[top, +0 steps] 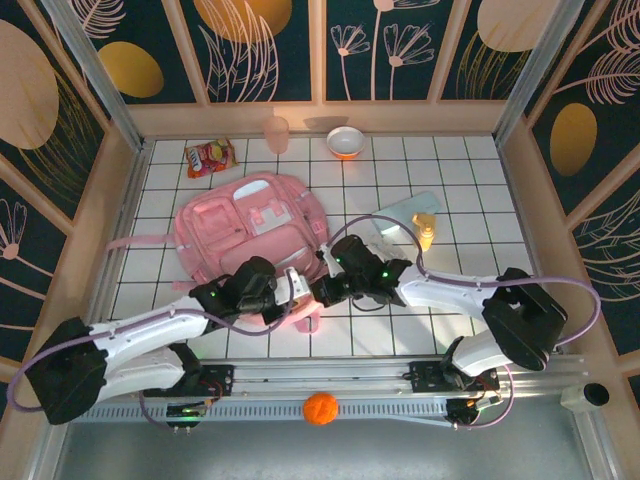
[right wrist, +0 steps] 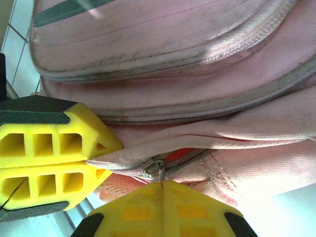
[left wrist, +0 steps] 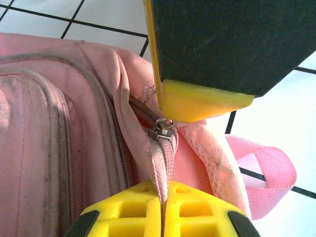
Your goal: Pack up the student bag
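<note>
Two grippers are working on the zip of the big soft pink cloth student bag [top: 250, 225].
It is lying flat on the white tiled table [top: 470, 175]; at its near edge the left gripper [left wrist: 163, 190] is squeezing pink cloth and the right gripper [right wrist: 162, 190] is squeezing the small metal zip pull [right wrist: 154, 169]. Next it is likely needing a slow pull along the zip.

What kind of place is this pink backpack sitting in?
Probably a robot test cell: the backpack lies on a white gridded table, fenced by metal frame posts and printed leaf panels.
</note>
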You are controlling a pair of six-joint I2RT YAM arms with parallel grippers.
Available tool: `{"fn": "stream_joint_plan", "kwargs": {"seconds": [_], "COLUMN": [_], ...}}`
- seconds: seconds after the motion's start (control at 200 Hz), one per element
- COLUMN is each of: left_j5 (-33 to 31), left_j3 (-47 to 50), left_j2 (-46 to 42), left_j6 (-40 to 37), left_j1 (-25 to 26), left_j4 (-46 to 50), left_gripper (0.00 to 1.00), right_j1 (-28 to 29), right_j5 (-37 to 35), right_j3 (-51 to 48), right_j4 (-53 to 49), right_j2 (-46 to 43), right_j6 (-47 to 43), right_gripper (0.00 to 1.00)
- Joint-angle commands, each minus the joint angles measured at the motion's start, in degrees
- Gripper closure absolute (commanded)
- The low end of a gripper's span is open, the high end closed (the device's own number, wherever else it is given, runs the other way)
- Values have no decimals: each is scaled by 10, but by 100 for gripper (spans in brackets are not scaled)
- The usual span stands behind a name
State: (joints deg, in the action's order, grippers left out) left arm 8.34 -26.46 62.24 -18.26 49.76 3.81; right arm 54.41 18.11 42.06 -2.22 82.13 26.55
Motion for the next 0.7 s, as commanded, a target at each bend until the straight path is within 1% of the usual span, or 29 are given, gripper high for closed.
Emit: {"fn": "stream_joint_plan", "kwargs": {"seconds": [0.0, 0.115, 0.19, 0.465, 0.51, 0.636, 0.696], "left_j5": [30, 37, 36, 41, 37, 15, 7], "left_j3": [6, 3, 3, 1, 3, 7, 10], "left_j2": [-33, -32, -32, -52, -58, -79, -94], "left_j6": [19, 18, 17, 17, 18, -2, -24], "left_j1": [-1, -1, -2, -1, -1, -2, -2], "left_j4": [-68, -64, -68, -79, -80, -48, -22], "left_gripper": [100, 100, 100, 100, 100, 100, 100], "right_j1": [6, 8, 10, 17, 18, 12, -3], "right_j5": [-15, -14, -8, -12, -16, -52, -64], "right_j3": [1, 1, 2, -10, -11, -8, -12], "right_j4": [-1, 8, 13, 19, 15, -24, -43], "right_j2": [12, 15, 17, 30, 30, 15, 0], "right_j6": [6, 7, 8, 18, 18, 15, 12], "right_gripper": [88, 79, 76, 74, 78, 99, 100]}}
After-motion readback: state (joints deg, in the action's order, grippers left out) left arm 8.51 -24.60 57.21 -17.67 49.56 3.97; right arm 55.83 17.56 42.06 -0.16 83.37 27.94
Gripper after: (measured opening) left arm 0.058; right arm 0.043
